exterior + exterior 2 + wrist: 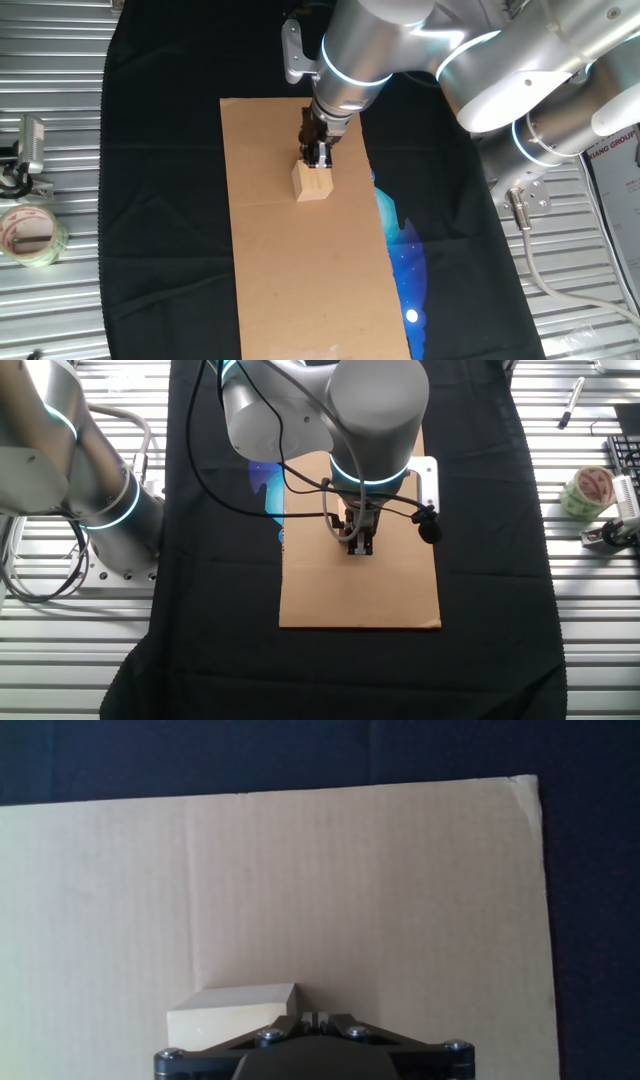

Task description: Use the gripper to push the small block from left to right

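At the centre of the frame in one fixed view, the gripper is pointing down with its fingers pressed together, their tips touching the upper edge of the small block. The block is sitting on the cardboard sheet, which is lying on black cloth.

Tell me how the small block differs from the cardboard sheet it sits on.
The small block is a chunky cube; the cardboard sheet is flat and thin. The block is pale tan; the sheet is darker brown. The block is far narrower than the sheet. Both are plain and unmarked.
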